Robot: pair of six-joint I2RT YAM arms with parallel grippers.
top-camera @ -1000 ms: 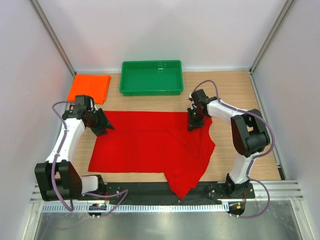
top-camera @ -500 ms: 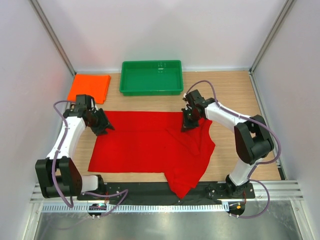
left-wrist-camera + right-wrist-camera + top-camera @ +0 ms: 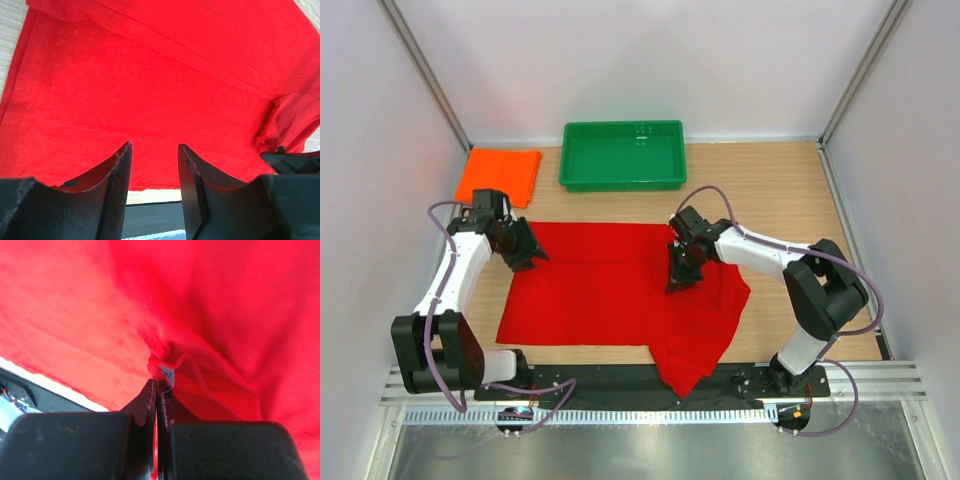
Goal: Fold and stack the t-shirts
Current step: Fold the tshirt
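Observation:
The red t-shirt lies spread across the middle of the table, its right part rumpled and folded over, one corner hanging over the near edge. My right gripper is shut on a pinch of the red cloth and holds it over the shirt's middle. My left gripper is open at the shirt's far left corner, with the red cloth beneath its fingers and nothing between them. The orange t-shirt lies folded at the far left.
A green plastic tray stands at the back centre, next to the orange t-shirt. White walls close in the left, right and back. The black base rail runs along the near edge.
My right gripper has moved left and nearer, from the shirt's far right corner towards its middle, dragging the pinched cloth over the shirt. The left arm has not moved.

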